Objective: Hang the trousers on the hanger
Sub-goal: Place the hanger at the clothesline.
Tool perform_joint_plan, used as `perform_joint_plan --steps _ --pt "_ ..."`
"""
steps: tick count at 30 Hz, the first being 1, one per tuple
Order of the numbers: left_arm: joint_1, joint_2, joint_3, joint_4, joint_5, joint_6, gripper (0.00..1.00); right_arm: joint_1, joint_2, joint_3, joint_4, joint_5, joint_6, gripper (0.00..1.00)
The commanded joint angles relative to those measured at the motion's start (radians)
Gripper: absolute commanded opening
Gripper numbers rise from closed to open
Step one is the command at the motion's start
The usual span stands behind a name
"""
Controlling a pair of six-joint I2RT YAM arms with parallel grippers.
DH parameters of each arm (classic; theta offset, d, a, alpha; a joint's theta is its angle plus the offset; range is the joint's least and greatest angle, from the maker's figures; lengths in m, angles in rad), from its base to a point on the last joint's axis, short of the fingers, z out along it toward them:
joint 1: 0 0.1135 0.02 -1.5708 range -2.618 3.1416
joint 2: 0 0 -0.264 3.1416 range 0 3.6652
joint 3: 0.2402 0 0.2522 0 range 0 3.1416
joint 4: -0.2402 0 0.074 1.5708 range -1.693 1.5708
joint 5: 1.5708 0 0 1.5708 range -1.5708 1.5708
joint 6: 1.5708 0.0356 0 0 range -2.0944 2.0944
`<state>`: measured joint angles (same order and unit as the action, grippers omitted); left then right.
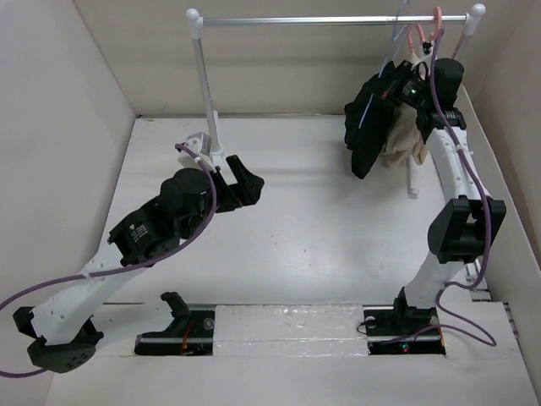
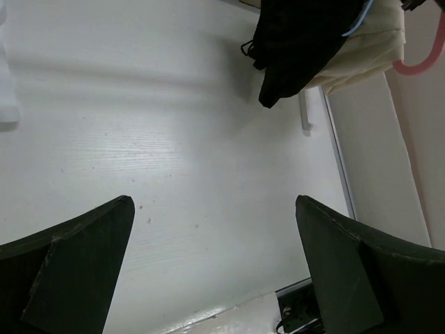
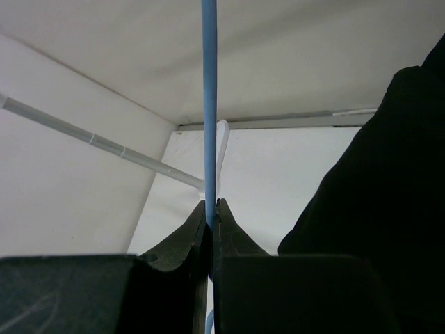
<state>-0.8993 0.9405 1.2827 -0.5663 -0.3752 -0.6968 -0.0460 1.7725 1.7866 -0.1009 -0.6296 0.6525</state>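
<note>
The black trousers (image 1: 370,127) hang draped over the thin light-blue hanger (image 1: 390,52) at the right end of the rack, under the rail. In the right wrist view my right gripper (image 3: 211,206) is shut on the hanger's blue rod (image 3: 208,97), with the trousers (image 3: 379,209) just to its right. In the top view the right gripper (image 1: 402,85) is raised high beside the trousers. My left gripper (image 1: 242,181) is open and empty over the table's left middle, far from the trousers. The left wrist view shows it open (image 2: 214,203), with the trousers (image 2: 295,42) far ahead.
A beige cloth (image 1: 407,139) hangs on a pink hanger (image 1: 425,34) right behind the trousers; both show in the left wrist view, the cloth (image 2: 368,49) and the pink hanger (image 2: 425,61). The metal rail (image 1: 321,20) spans the back on two posts (image 1: 205,101). Cardboard walls enclose the table.
</note>
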Motion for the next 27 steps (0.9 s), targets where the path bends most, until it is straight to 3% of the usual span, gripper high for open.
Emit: perform_joint_plan --steps 1,9,12,13,21,22,27 --pt "0.003 -0.022 0.029 0.034 -0.022 -0.013 0.99 -0.035 -0.001 0.051 0.092 -0.045 0.010 0.00" --pt "0.003 0.003 0.033 0.028 -0.039 -0.012 0.99 -0.045 -0.033 -0.067 0.092 -0.015 -0.036 0.01" --pt "0.003 0.024 0.055 0.026 -0.037 0.003 0.99 -0.054 -0.061 -0.093 0.145 -0.012 -0.037 0.40" --pt "0.003 0.036 0.061 0.026 -0.040 0.006 0.99 -0.054 -0.065 -0.089 0.145 -0.015 -0.040 0.59" --pt "0.003 0.073 0.090 0.051 -0.027 0.022 0.99 -0.072 -0.186 -0.010 -0.002 0.050 -0.154 0.89" --pt "0.003 0.081 0.095 0.052 -0.024 0.032 0.99 -0.081 -0.205 -0.004 -0.022 0.089 -0.174 0.98" --pt "0.003 0.115 0.161 0.059 -0.019 0.063 0.99 -0.081 -0.321 -0.033 -0.193 0.272 -0.295 1.00"
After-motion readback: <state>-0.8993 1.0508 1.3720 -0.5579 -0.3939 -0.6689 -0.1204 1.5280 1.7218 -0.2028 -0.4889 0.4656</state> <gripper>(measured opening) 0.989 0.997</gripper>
